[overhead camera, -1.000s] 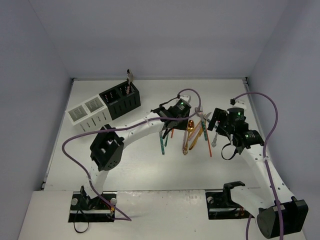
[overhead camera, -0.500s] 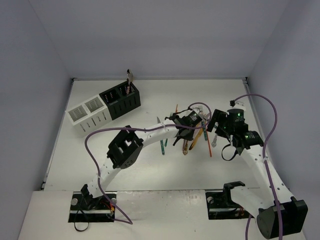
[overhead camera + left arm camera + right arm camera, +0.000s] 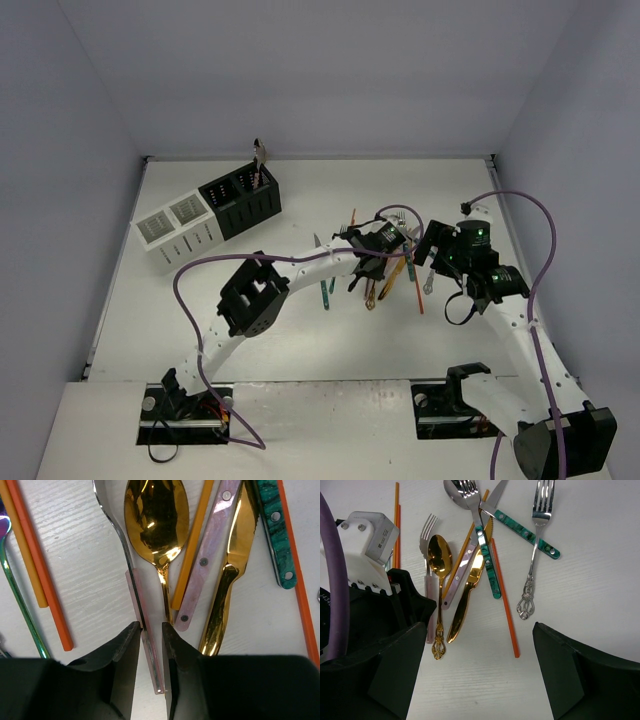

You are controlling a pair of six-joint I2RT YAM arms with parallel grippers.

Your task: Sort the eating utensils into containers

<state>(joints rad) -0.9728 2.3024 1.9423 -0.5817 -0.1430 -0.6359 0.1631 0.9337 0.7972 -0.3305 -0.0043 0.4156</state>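
The eating utensils lie in a loose pile (image 3: 390,268) mid-table. My left gripper (image 3: 150,630) is down on the table, part open around the pink handle of a silver fork (image 3: 150,660), which still lies flat. Beside that fork lie a gold spoon (image 3: 156,520), a gold knife (image 3: 225,585), a pink riveted handle (image 3: 205,560) and orange sticks (image 3: 40,565). My right gripper (image 3: 479,626) hovers wide open over the near end of the pile, holding nothing. The containers stand far left, the black one (image 3: 240,200) beside the white one (image 3: 175,228).
One utensil (image 3: 261,160) stands upright in the black caddy. A silver ornate fork (image 3: 536,545), a teal-handled spoon (image 3: 530,532), a teal-handled fork (image 3: 485,560) and a long orange stick (image 3: 504,600) lie under the right wrist. The two wrists are close together.
The left arm came down onto the pile, and its jaws narrowed round the pink fork handle. Over the last half second it has moved only a little. The right arm shifted only slightly.
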